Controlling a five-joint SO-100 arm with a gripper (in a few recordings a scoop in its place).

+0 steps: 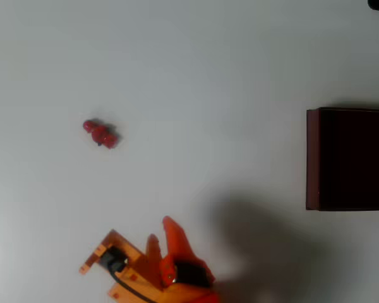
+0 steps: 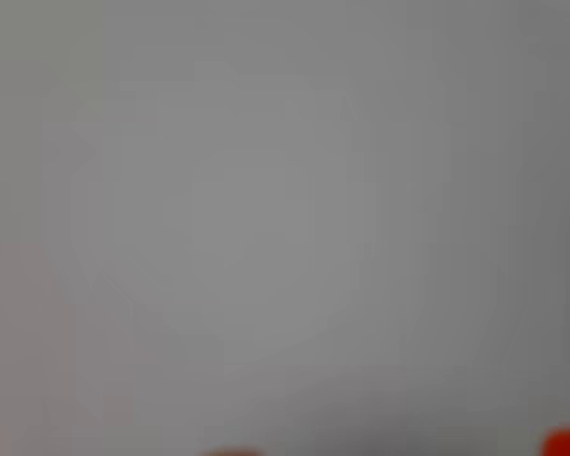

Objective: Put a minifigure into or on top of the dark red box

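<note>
Minifigure (image 1: pixel 100 134) retrieval is only just getting under way, judging by the overhead view: the orange tool (image 1: pixel 161 237) is sitting low in the picture with nothing between its fingers, its two orange fingertips (image 1: pixel 172 228) pointing up the frame and standing narrowly apart, with a thin slit of table showing between them. The small red figure is lying on its side on the pale table (image 1: pixel 208 76), well apart from the tool, up and to the left of the fingertips. The dark red box (image 1: pixel 348 159) is sitting far off to the tool's right and somewhat above it, its open, near-black interior facing the camera.

The reach appears to be the step in hand, with the grasp and the carry not yet begun. The next move is likely calling for the tool to travel up and left until it is standing over the figure, widen its fingers, and line them up across the figure's narrow body before coming down; so small and lumpy a piece could easily squirt out of a loose pinch.

Much is going unseen. The box is being cut off by the right edge of the overhead view, and the arm behind the tool is running out of the bottom edge. The wrist view is giving only a blurred grey field with an orange-red sliver (image 2: pixel 567 443) at the lower right corner, too soft to identify.
</note>
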